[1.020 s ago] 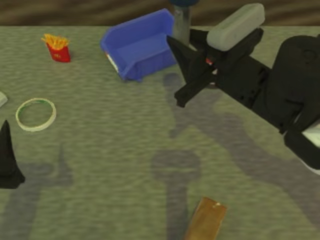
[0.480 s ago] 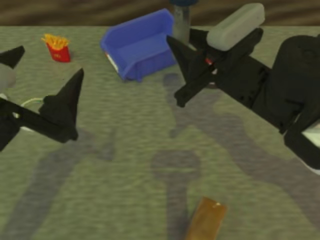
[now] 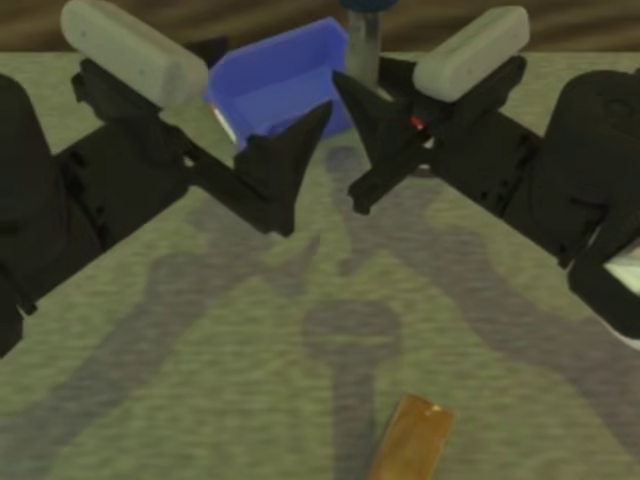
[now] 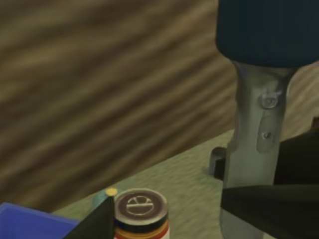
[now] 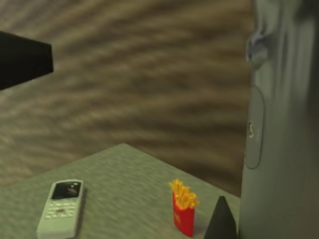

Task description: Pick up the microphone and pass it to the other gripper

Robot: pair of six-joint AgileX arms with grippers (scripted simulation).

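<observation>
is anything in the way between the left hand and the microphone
Nothing visible. The microphone stands upright in the right hand, raised above the table, and the left hand faces it across open space. The blue bin lies below.

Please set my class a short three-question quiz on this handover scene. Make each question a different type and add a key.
1. Fill the gap: in the left wrist view, the open left hand has one finger on each side of the microphone's silver ____.
2. Which hand grips the microphone? A. left hand; B. right hand; C. neither.
3. True or false: the microphone lies flat on the table.

Key: 1. handle. 2. B. 3. False; it is held upright, above the table.
</observation>
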